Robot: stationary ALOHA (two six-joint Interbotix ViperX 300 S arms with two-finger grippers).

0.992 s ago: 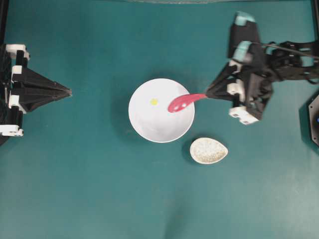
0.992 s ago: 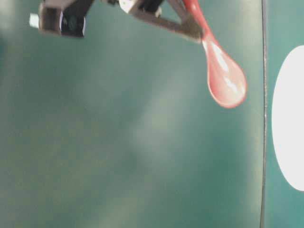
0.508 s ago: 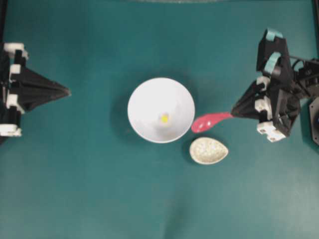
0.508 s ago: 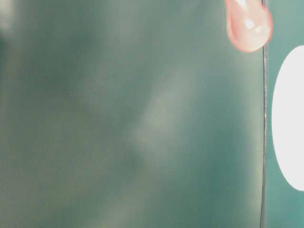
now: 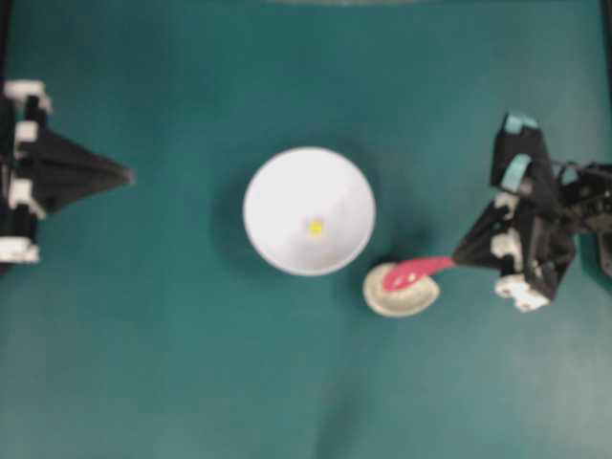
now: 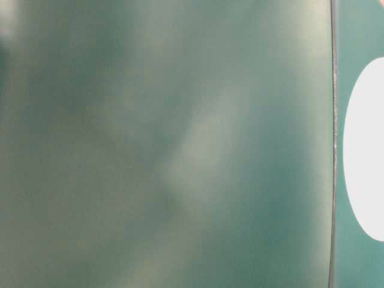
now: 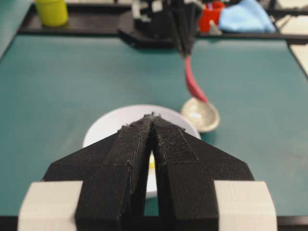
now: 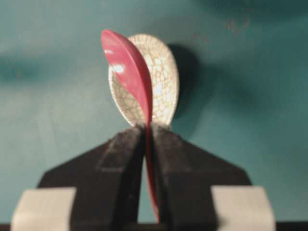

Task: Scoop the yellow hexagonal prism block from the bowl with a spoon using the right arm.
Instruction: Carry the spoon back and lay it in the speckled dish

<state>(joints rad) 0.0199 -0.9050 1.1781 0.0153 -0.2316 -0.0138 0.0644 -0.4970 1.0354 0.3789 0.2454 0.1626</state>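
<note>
The white bowl (image 5: 277, 186) stands mid-table with the tiny yellow block (image 5: 315, 228) lying on its bottom. My right gripper (image 5: 459, 256) is to the bowl's right, shut on the handle of the pink-red spoon (image 5: 411, 273). The spoon's scoop hangs over the small speckled dish (image 5: 397, 301), outside the bowl. In the right wrist view the spoon (image 8: 130, 72) is turned on edge in the gripper (image 8: 147, 126), above the dish (image 8: 166, 72). My left gripper (image 5: 124, 176) stays shut and empty at the far left, pointing at the bowl (image 7: 103, 130).
From the left wrist view a yellow cup (image 7: 51, 12), a red object (image 7: 211, 12) and a blue cloth (image 7: 245, 17) stand along the table's far edge behind the right arm. The table-level view is blurred; a white rounded shape (image 6: 366, 150) shows at its right edge.
The right gripper carried the spoon out of the bowl, rightward and toward the front, over the speckled dish. The yellow block shifted from the bowl's upper left to its middle. Left arm unmoved.
</note>
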